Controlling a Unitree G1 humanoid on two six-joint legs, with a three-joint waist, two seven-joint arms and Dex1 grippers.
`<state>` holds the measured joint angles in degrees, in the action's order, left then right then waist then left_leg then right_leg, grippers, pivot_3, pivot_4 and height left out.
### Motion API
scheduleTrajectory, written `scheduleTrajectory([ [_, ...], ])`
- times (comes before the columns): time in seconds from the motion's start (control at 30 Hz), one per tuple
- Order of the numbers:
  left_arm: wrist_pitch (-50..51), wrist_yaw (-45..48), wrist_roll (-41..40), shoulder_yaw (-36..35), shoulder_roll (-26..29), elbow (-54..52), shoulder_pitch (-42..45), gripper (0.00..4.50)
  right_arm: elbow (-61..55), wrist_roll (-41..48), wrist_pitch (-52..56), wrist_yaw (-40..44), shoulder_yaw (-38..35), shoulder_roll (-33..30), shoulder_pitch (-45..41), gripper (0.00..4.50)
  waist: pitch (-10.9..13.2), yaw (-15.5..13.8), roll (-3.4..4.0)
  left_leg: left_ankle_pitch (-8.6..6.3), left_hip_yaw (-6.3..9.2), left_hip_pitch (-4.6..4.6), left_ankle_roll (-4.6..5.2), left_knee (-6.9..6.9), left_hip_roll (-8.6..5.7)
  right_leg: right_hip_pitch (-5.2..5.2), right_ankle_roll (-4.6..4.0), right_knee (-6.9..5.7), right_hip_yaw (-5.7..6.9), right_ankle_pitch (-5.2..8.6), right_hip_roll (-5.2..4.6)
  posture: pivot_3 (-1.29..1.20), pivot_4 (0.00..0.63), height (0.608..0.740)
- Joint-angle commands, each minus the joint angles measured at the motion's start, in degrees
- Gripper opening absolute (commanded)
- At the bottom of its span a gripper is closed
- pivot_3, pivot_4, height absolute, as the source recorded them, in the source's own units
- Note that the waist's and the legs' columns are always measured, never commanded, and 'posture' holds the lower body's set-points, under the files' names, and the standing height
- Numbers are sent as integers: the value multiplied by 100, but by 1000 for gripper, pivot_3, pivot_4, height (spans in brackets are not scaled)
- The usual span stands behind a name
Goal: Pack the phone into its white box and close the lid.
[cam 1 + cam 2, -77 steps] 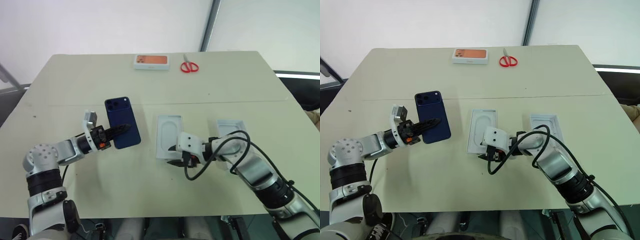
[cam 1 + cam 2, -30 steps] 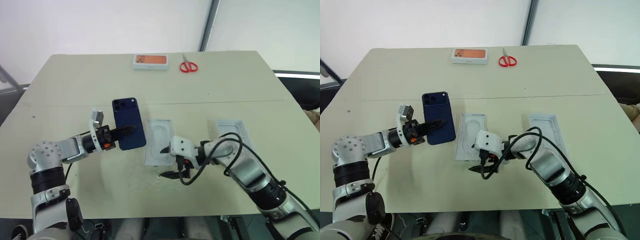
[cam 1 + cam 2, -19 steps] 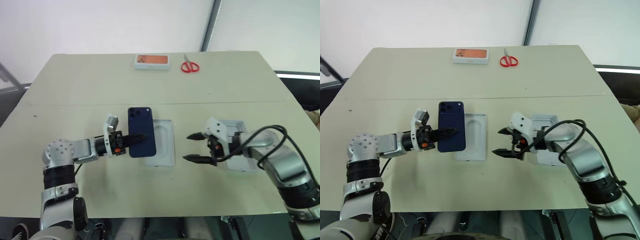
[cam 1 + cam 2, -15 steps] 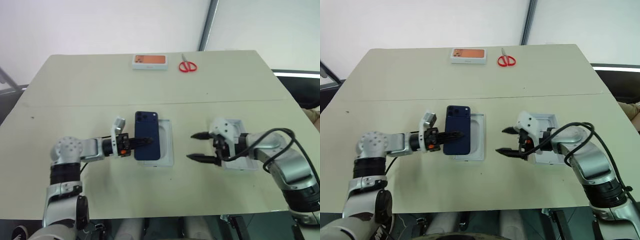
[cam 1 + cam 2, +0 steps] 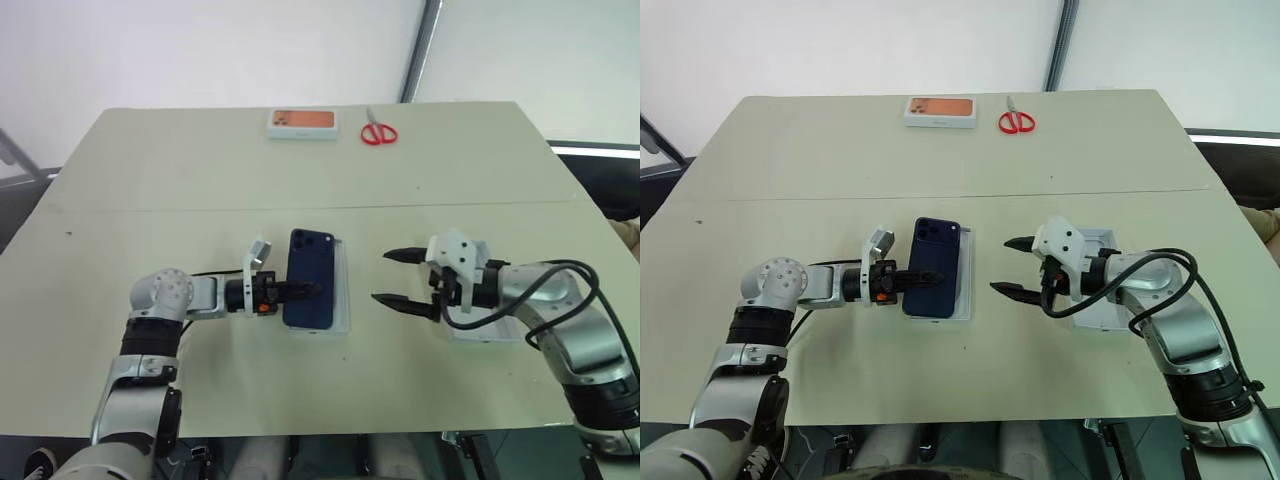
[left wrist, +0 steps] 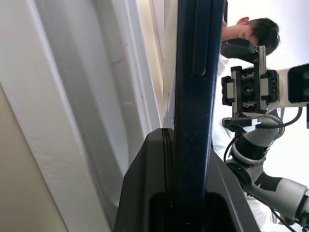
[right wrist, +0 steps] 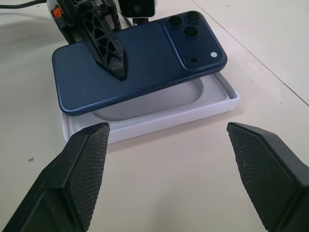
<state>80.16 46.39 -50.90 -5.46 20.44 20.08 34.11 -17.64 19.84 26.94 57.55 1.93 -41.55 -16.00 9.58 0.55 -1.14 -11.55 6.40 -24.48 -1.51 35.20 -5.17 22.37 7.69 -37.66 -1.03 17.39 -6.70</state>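
The phone (image 5: 309, 278) lies nearly flat over the white box (image 7: 159, 115), back upward, its long axis running from the near edge of the worktop (image 5: 180, 180) toward the far edge. The camera bump points to the far edge. In the right wrist view the phone sits slightly skewed, covering most of the box's rounded recess, with the box wall showing along one long side and at the camera end.

The left gripper (image 5: 300, 291) reaches in level from the robot's left, forearm low over the worktop. One black finger (image 7: 104, 46) lies across the phone's back; the left wrist view shows the phone's edge set between the two fingers. The jaws are clamped on the phone.

The right gripper (image 5: 1012, 266) hovers to the right of the box, pointing toward it, its two fingers spread wide apart and holding nothing. Behind the right wrist lies a second white tray (image 5: 1103, 312).

At the far edge rest a small orange-topped box (image 5: 302, 123) and red scissors (image 5: 378, 131), well apart from the phone.
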Motion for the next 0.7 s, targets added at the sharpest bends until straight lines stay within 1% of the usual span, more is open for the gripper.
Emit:
scheduleTrajectory([
  [0.03, -124, -35, 95, -42, -80, -5, 102, 2381, -17, 4, -135, -45, -4, 29, -79, 4147, -1, -4, 1, 0, 2, 1, 0, 1, 0, -2, 0, 0, 2, 0, 0, 0, 150, 740],
  [0.07, -113, -49, 117, -26, -81, -26, 110, 2783, -6, -2, -139, -49, 13, 36, -92, 4147, -1, -1, 1, 0, 3, 2, 0, 1, 1, -4, 0, 0, 3, 0, 0, 0, 150, 740],
  [0.13, -113, -54, 147, 15, -75, -103, 99, 3732, 9, -11, -146, -60, 43, 48, -108, 4147, -2, 4, 3, 0, 3, 6, 0, 2, 1, -8, 0, 0, 3, 0, 0, 0, 150, 740],
  [0.37, 76, -155, 104, 42, -80, -450, 227, 3732, 90, -36, -198, -98, 182, 119, -219, 4147, -2, 10, 3, 0, 3, 8, 0, 0, 2, -8, 0, 0, 3, 0, 2, 0, 150, 740],
  [0.5, 307, -225, -13, 43, 15, -931, 325, 3732, 198, -78, -225, -121, 274, 196, -333, 4147, -1, 22, 2, 0, 3, 7, 0, -1, 2, -5, 0, 0, 2, 0, 3, 0, 150, 740],
  [0.6, 415, -394, -12, -83, 26, -987, 387, 3732, 200, -100, -221, -147, 330, 264, -367, 4147, -1, 16, 2, 0, 3, 6, -1, -3, 2, -3, 0, -1, 1, 0, 4, 0, 150, 740],
  [0.7, 427, -386, -28, -106, 148, -1112, 390, 3732, 216, -127, -242, -166, 366, 292, -379, 4147, 0, 14, 1, 0, 3, 5, 0, -1, 2, -4, 0, -1, 2, 0, 3, 0, 150, 740],
])
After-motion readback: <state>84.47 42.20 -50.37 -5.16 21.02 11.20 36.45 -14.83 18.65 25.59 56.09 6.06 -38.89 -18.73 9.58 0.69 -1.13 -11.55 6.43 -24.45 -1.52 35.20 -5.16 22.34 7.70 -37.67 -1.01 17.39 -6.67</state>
